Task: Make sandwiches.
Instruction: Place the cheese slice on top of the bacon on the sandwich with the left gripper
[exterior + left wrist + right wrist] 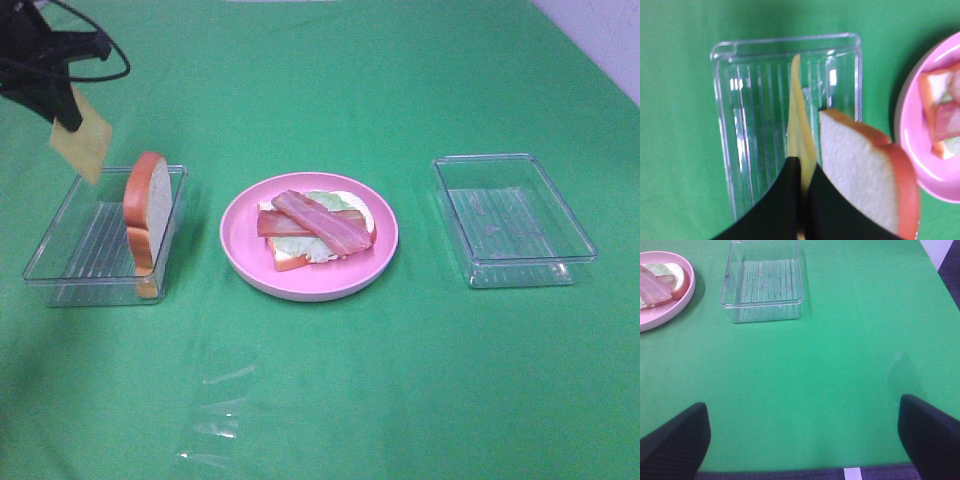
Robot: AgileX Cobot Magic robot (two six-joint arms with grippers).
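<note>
**A:** What are the grippers doing right now?

**B:** The left gripper (801,172) has its jaws pressed together on a yellow cheese square (81,137), pinching it by the top edge so that it hangs above the far left corner of the left tray (60,268). The right gripper (802,432) is spread wide and holds nothing, hovering over bare green cloth (400,400) near the right side of the table.

**A:** And the sandwich?

**B:** It sits half built on the pink plate (245,262) in the middle. A bottom bread slice (290,262) carries pale green lettuce (325,200), with two bacon strips (315,222) crossed on top.

**A:** What is left?

**B:** By my reading, the cheese must still go onto the stack. Then comes the second bread slice (147,205), which stands on edge against the right wall of the left tray, just beside the hanging cheese. The right tray (515,268) looks empty, so its pieces seem already used.

**A:** So how far along?

**B:** Past halfway, I judge: two layers remain.
</note>
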